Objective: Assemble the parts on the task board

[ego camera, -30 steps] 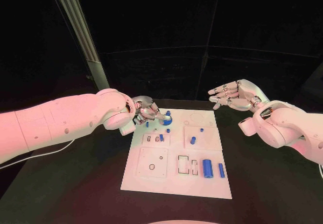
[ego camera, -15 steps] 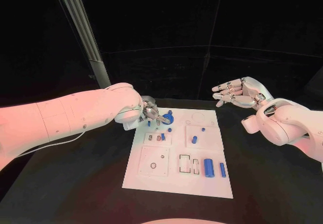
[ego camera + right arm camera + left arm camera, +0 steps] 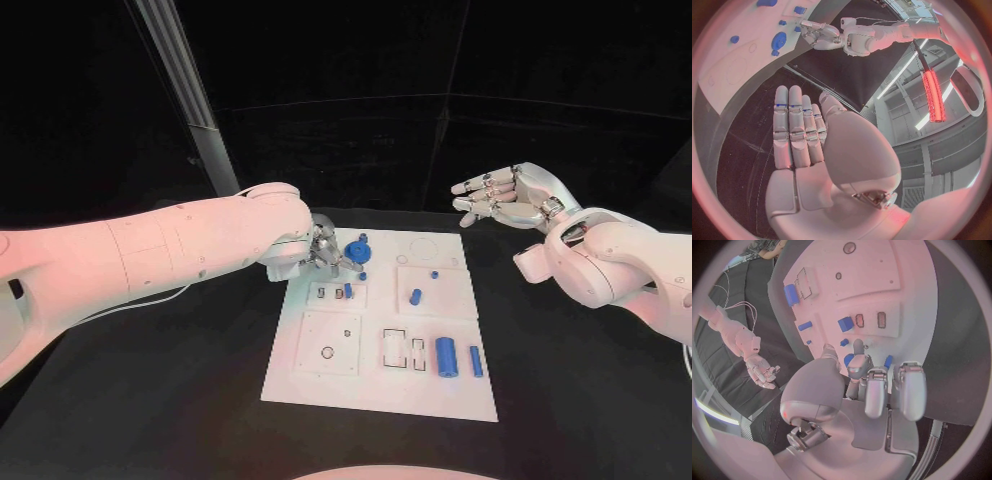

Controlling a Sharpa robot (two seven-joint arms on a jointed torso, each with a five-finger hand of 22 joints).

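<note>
No writing or brand mark can be read on any surface. The task board (image 3: 378,380) is seen as a flat white rectangular plate lying on the matt black table (image 3: 173,400), its face divided into raised square panels with cut-out slots and round holes. Two smooth blue cylinders (image 3: 446,356) are laid side by side near the board's near right corner, just beside a pair of rectangular slots. A short blue peg (image 3: 414,296) is set on the right middle panel, and a round blue disc-shaped part (image 3: 356,251) is found at the board's far left end.

The left hand (image 3: 323,250), silver and jointed on a glossy white arm, is held over that far left end with its fingers curled down beside the blue disc; in the left wrist view the fingertips (image 3: 856,347) are pressed at small blue pieces, though whether one is truly gripped cannot be told. The right hand (image 3: 502,195) is raised well apart from the board, fingers extended and loosely together, with nothing held.
</note>
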